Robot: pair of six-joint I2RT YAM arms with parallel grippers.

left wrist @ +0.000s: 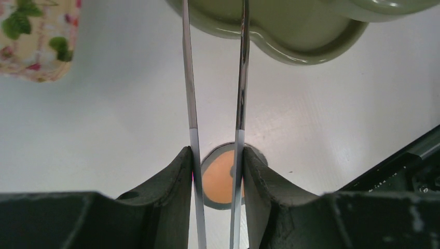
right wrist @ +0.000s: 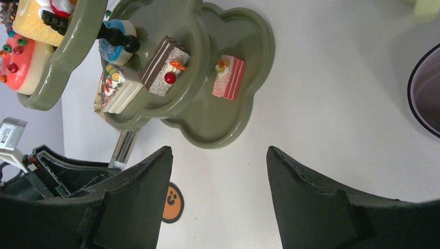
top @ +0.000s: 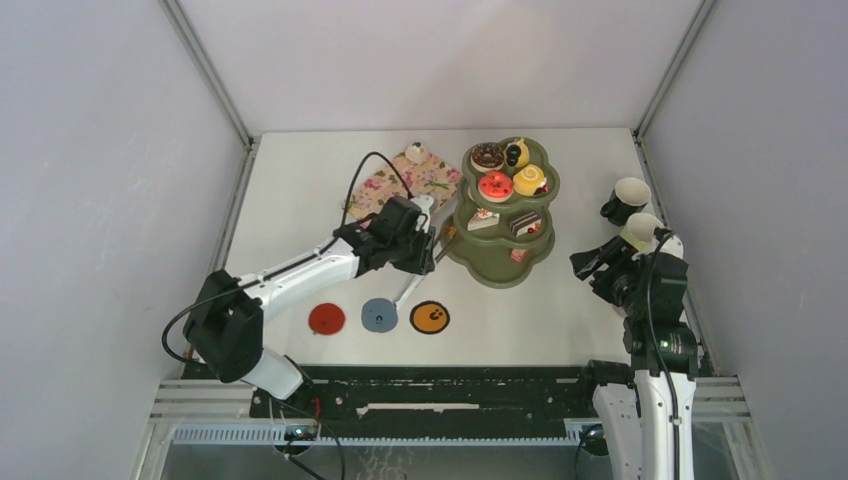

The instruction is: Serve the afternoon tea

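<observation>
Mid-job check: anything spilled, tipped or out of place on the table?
Nothing looks spilled or broken. One cupcake is left on the floral tray, which lies skewed to the table edges; the coasters are bare, the mugs off to the right.

Olive-green stand, pink floral tray, red, blue, orange coasters.

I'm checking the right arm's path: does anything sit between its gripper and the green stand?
Nothing visible does. Only bare table separates the right gripper from the green stand, whose bottom tier holds a pink cake slice.
</observation>
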